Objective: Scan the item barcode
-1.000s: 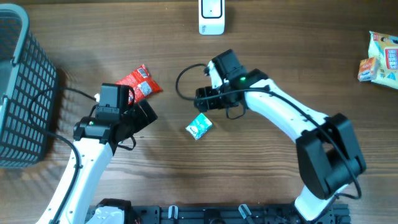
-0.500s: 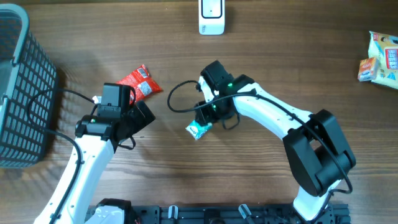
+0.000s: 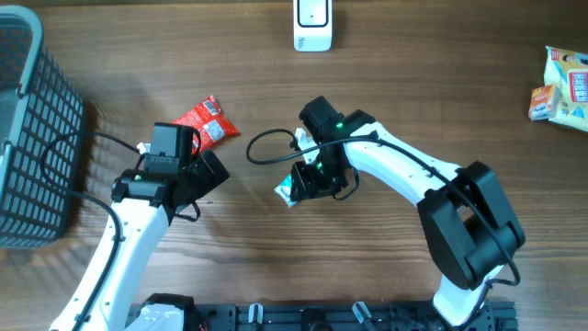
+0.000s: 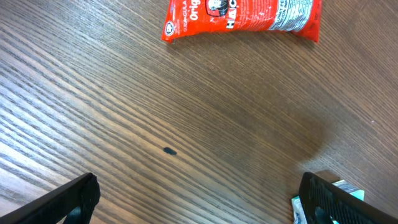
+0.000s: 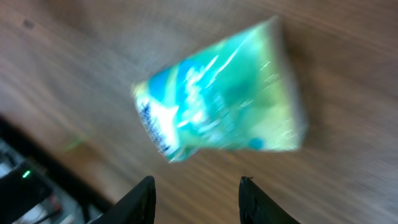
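— We're looking at a brown wooden table point(image 3: 413, 83), with a white scanner point(image 3: 312, 25) at the far edge and a grey basket point(image 3: 28, 138) at the far left. What has changed in the last second?

— The right gripper point(image 3: 303, 182) has come nearer and lower. It was beyond the green packet point(image 3: 286, 191), and now it sits over the packet's right end. The left gripper point(image 3: 209, 171) hasn't moved.

— How are the arms posed?

— The right arm reaches in from the near right with its elbow bent and its wrist over the packet in the middle of the table. The left arm stretches up from the near left, with its gripper just beside the red packet point(image 3: 204, 122).

— And the claws?

— From the right wrist we see its fingers point(image 5: 142, 200) apart, with bare wood between them and the blurred packet just past the tips. From above we can't see that. The left wrist view shows that claw spread wide and empty, and we can see the red packet's print.
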`<state>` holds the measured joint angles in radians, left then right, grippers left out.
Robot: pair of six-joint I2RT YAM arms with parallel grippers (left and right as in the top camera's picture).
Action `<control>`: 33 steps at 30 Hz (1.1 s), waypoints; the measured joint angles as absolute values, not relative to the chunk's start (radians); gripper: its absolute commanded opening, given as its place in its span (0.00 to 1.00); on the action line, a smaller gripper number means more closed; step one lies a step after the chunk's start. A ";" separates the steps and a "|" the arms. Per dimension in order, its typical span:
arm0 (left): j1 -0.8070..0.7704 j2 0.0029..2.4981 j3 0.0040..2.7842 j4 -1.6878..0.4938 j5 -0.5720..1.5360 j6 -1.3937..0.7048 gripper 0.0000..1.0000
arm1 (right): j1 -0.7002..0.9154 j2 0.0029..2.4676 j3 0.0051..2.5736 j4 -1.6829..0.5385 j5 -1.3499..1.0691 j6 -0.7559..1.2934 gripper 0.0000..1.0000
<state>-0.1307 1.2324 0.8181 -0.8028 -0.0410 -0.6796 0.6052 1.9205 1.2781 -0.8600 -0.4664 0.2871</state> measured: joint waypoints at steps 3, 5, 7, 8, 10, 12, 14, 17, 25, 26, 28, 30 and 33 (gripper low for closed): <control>-0.131 1.232 0.818 -0.804 -0.041 -0.679 1.00 | 0.601 1.921 1.297 -0.837 -0.385 0.287 0.43; -0.131 1.232 0.818 -0.804 -0.041 -0.680 1.00 | 0.595 1.921 1.313 -0.807 -0.316 0.287 0.47; -0.131 1.232 0.818 -0.804 -0.041 -0.680 1.00 | 0.592 1.921 1.316 -0.783 -0.282 0.286 0.53; -0.131 1.232 0.818 -0.804 -0.041 -0.680 1.00 | 0.590 1.921 1.316 -0.755 -0.266 0.282 0.54; -0.131 1.232 0.818 -0.800 -0.041 -0.680 1.00 | 0.590 1.921 1.316 -0.703 -0.247 0.282 0.54; -0.131 1.232 0.818 -0.792 -0.041 -0.680 1.00 | 0.590 1.921 1.316 -0.655 -0.237 0.282 0.46; -0.131 1.232 0.818 -0.789 -0.041 -0.680 1.00 | 0.590 1.921 1.316 -0.635 -0.230 0.286 0.34; -0.131 1.232 0.818 -0.789 -0.044 -0.680 1.00 | 0.590 1.942 1.316 -0.645 -0.230 0.307 0.19; -0.131 1.232 0.818 -0.789 -0.045 -0.680 1.00 | 0.590 1.998 1.316 -0.724 -0.315 0.352 0.04; -0.131 1.232 0.818 -0.789 -0.045 -0.680 1.00 | 0.590 1.998 1.316 -0.731 -0.332 0.355 0.04; -0.131 1.232 0.818 -0.789 -0.045 -0.680 1.00 | 0.591 1.998 1.316 -0.759 -0.375 0.374 0.04; -0.131 1.232 0.818 -0.789 -0.045 -0.680 1.00 | 0.593 1.998 1.316 -0.797 -0.400 0.403 0.04; -0.131 1.232 0.818 -0.789 -0.048 -0.679 1.00 | 0.598 1.998 1.316 -0.871 -0.431 0.446 0.04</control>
<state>-0.1307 1.2324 0.8181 -0.7887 -0.0479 -0.6792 0.5983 1.9976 1.3155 -0.8715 -0.4313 0.4461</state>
